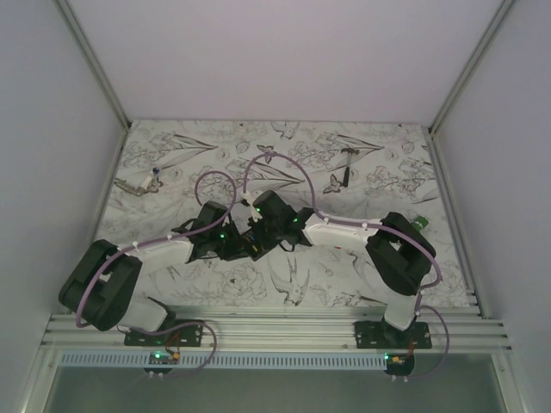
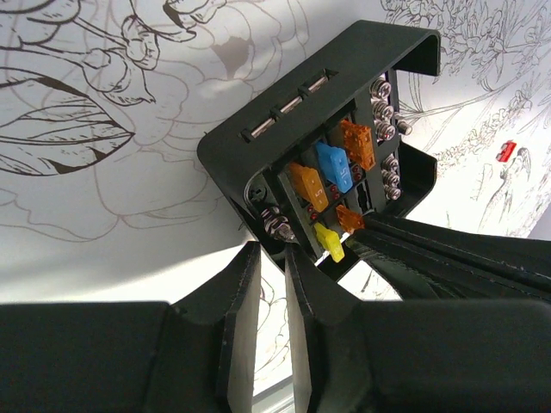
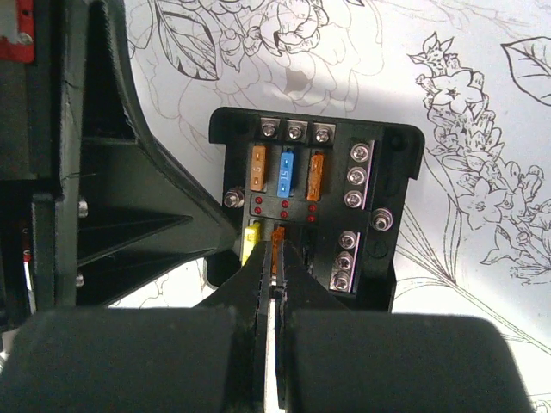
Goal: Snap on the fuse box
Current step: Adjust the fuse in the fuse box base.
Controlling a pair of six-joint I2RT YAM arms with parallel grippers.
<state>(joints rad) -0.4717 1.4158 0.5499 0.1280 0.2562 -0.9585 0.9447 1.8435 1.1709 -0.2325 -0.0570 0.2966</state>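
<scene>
So the fuse box [image 3: 323,185] was mid-table [image 2: 103,224] between both arms, holding orange, blue and orange fuses up top, yellow plus orange below. The left gripper [image 2: 274,258] clamped its corner, jaws barely apart. The right gripper [image 3: 274,262] was pinched fully together at the lower orange fuse [image 3: 277,234]. The hammer [image 1: 348,163] lay well apart at the back.

A "15" is read on the blue fuse [image 3: 288,172] seated in the fuse box [image 3: 392,155]. Marks on the orange fuses [image 3: 258,168] beside it are too blurred to be read.
</scene>
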